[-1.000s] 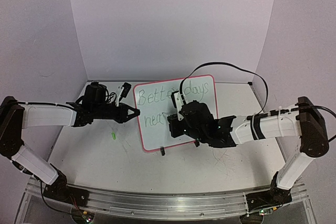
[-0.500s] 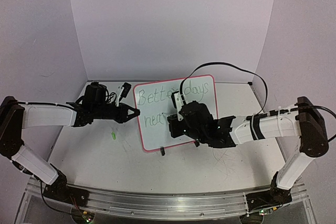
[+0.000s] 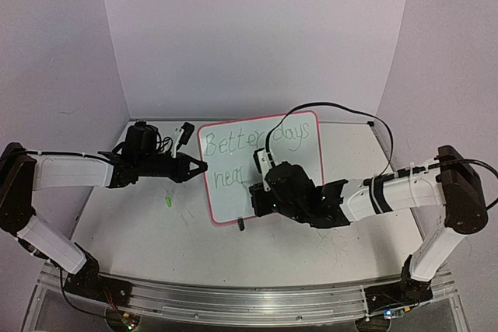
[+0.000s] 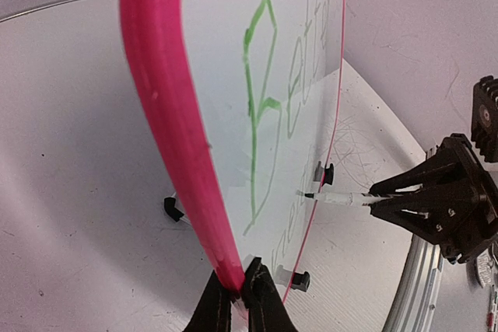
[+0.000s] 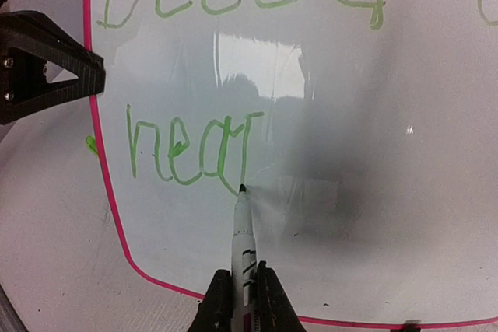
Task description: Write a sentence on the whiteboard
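My right fingers (image 5: 243,297) are clamped on the marker (image 5: 241,231). My left fingers (image 4: 237,297) are pinched shut on the pink rim of the whiteboard (image 3: 303,165), bracing its left edge. The board stands upright on its black feet mid-surface (image 3: 156,246), between my 2 arms.

Change over the last sec: my right arm dropped lower & came back toward the near edge. Before, it hid the middle of line 1 and whatever followed "hea". Now the top cam reads "Better days" whole, and line 2 of the sentence (image 5: 194,149) shows 4 letters. Left arm hasn't budged. My read: the 4th letter is just done, so line 2 is partway, and any next stroke starts to its right w/ plenty of blank board left.

Views:
- Right wrist cam puts the tip at the foot of the last letter, seemingly on the glossy face. The word reads "hear" or "near", can't tell the 1st letter.
- Top cam shows the tip too, just at the left edge of my right gripper.
- Left wrist cam sees the board nearly edge-on, w/ the marker (image 4: 342,199) coming in about square to the face.
- Top cam also shows a small green bit (image 3: 167,201) lying left of the board
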You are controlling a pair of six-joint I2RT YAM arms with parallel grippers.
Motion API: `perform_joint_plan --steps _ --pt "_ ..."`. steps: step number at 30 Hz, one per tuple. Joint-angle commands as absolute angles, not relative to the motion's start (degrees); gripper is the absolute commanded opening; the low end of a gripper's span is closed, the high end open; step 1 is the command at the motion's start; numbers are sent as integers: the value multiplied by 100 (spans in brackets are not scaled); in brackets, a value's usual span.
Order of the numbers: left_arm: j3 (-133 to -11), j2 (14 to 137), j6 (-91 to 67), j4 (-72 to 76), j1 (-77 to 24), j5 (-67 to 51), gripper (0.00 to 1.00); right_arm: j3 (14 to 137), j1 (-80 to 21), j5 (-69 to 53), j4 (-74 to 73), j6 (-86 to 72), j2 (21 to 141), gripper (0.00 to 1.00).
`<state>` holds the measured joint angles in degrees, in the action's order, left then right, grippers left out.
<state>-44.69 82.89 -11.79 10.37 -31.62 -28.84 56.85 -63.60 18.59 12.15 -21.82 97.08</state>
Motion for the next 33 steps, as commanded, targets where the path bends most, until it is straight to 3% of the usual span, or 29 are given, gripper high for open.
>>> perform_joint_plan --steps 1,33 --pt "-4606 8361 -703 749 -3208 -2346 0 5637 -6428 1956 1195 -2375 9650 0" --pt "-4588 8323 -704 724 -3217 -2329 0 6133 -6174 2522 1310 -2102 9840 0"
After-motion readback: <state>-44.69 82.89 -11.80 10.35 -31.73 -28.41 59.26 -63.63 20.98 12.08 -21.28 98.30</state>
